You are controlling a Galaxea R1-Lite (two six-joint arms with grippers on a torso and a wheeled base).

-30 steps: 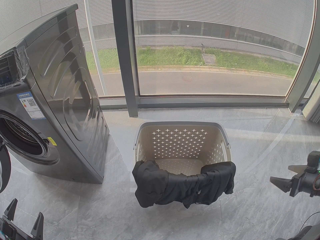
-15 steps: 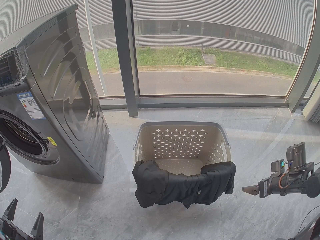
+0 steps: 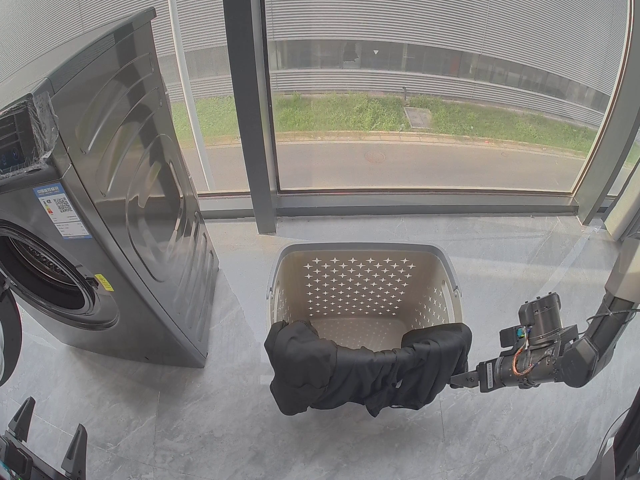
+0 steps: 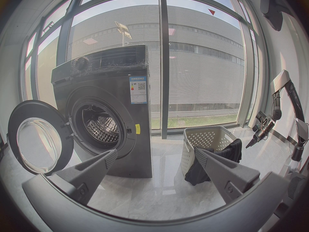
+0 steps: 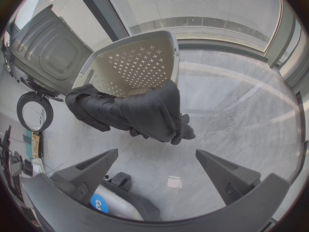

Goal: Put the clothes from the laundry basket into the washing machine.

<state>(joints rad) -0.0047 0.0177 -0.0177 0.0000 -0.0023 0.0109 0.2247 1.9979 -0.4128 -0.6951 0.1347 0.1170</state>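
at far left, washing machine [image 3: 100, 188] stands on the floor with its round door [image 4: 38, 144] swung fully open, drum [image 4: 99, 126] exposed and looks empty from the left wrist view. centre of scene, laundry basket [image 3: 363, 251] sits on the tiles, well apart from the machine. one black garment [image 3: 360, 371] is draped over the basket's near rim, mostly hanging down the outside, bunched at both ends. i see nothing else inside the basket. right gripper [image 3: 460, 380] is low at the right end of the garment, pointing left at it, tips just beside the cloth. can't tell if they touch. right wrist view shows its fingers spread wide with nothing between them, cloth just ahead of the tips. left gripper [image 3: 53, 415] is parked at near left, below the machine door, fingers also spread and empty. step in hand, my read: approach for the first pick, nothing loaded yet. next move needs the right gripper to push a bit further left so a thick fold sits between the fingers, clamp down, then lift clear of the rim before swinging across to the drum. risk: pinching only a thin edge, or the hanging end dragging and tipping the basket.
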